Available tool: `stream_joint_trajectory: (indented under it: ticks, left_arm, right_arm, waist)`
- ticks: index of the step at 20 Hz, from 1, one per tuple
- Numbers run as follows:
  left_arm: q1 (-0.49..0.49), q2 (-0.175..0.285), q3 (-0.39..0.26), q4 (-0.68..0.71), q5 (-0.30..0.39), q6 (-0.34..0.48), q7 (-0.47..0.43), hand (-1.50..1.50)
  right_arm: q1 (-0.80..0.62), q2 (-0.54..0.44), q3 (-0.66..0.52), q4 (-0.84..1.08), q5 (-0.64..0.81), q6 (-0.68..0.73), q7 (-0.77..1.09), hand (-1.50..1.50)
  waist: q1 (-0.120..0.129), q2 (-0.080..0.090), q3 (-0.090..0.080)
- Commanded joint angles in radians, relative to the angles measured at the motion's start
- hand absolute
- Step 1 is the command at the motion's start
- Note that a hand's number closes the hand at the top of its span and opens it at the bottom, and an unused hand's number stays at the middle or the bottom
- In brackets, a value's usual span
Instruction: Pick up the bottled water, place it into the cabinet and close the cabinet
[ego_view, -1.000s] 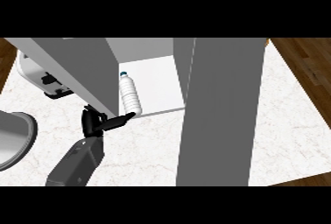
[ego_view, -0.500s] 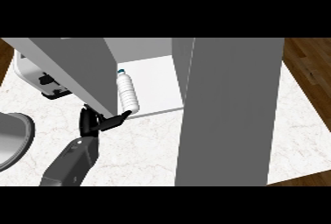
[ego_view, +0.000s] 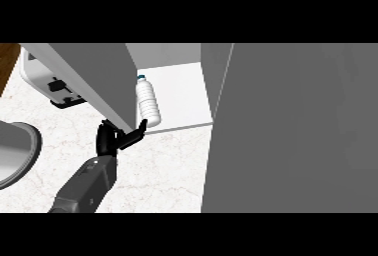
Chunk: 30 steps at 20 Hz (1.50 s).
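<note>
The bottle (ego_view: 148, 102) had barely moved, cap toward 12 o'clock, the left hand (ego_view: 111, 142) spread open at its 6 o'clock end.

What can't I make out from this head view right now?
Right hand: nowhere in the head view; the wide grey panel fills that side.
Left hand touching the bottle or apart: too small to tell.

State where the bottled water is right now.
In the head view the bottled water stands left of centre on the white cabinet floor, beside the grey panel on its left, just above the left hand.
</note>
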Motion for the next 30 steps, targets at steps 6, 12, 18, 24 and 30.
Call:
stream_joint_trajectory:
  ticks: [6,12,18,24,30]
  left_arm:
    - [-0.219,-0.134,-0.002,-0.118,0.018,-0.132,-0.032,1.50]
    - [-0.187,-0.134,0.015,-0.106,0.050,-0.268,-0.037,1.50]
    - [-0.150,-0.135,0.003,-0.099,0.057,-0.406,-0.038,1.50]
    - [-0.108,-0.135,-0.011,-0.098,0.058,-0.489,-0.057,1.50]
    - [-0.004,-0.137,-0.081,-0.113,-0.005,-0.582,-0.117,-1.50]
  right_arm:
    - [0.012,-0.032,-0.027,-0.002,-0.003,0.020,0.014,-1.50]
    - [0.047,-0.030,-0.002,-0.050,-0.019,0.051,0.027,1.50]
    - [0.061,-0.042,0.013,-0.089,-0.028,0.061,0.052,1.50]
    - [0.088,-0.048,0.034,-0.172,-0.057,0.053,0.092,1.50]
    - [0.113,-0.036,0.032,-0.218,-0.050,0.014,0.112,1.50]
  waist:
    - [0.014,-0.030,0.003]
    - [0.042,-0.042,0.003]
    - [0.078,-0.044,0.003]
    - [0.094,-0.051,0.003]
    - [0.152,-0.061,0.007]
